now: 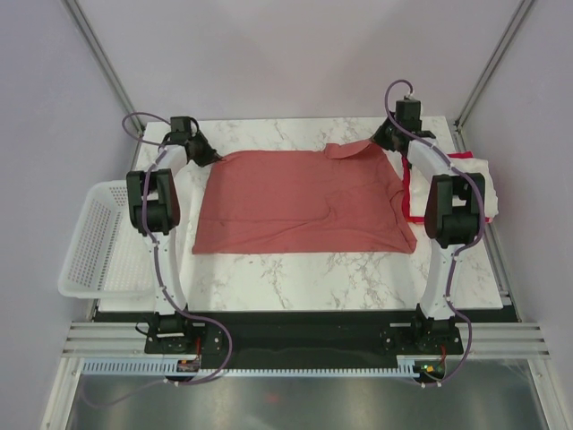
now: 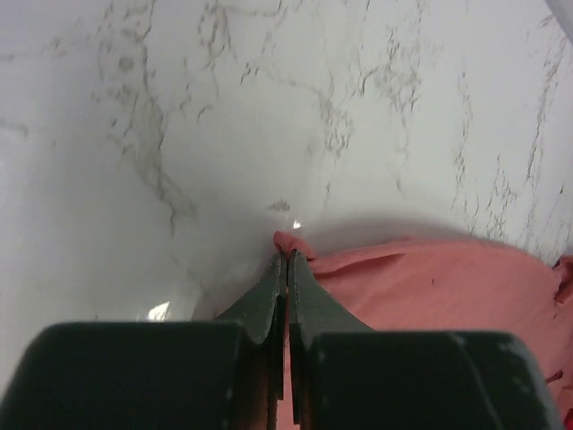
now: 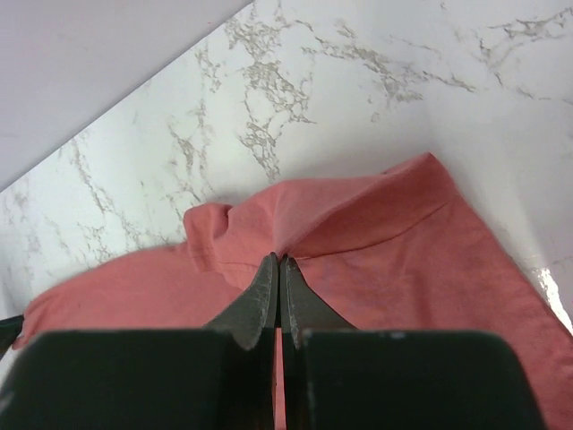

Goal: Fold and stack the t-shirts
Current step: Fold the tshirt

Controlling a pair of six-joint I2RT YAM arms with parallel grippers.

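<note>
the big salmon-red t-shirt (image 1: 295, 202) lies spread out in the middle of the marble table (image 1: 340, 278). it is mostly flat, with some long wrinkles across its near half. its far right corner is bunched up and folded over a little.

the left gripper (image 2: 286, 264) is at the far left corner of the shirt. its two fingers are pressed tight together and they pinch the edge of the red cloth right at the corner. the white marble shows just past the tips.

the right gripper (image 3: 279, 262) is at the far right corner of the shirt. its fingers are squeezed together too, and they nip a fold of the red cloth, which puffs up around the tips. a hemmed edge of the shirt lies just past them.

at the right edge of the table, beside the red shirt, sits a cream-white shirt (image 1: 474, 179) in a soft heap. a strip of bright red-pink cloth (image 1: 410, 202) shows along its left side.

a white mesh basket (image 1: 89, 246) hangs off the left side of the table, close beside the red shirt.
</note>
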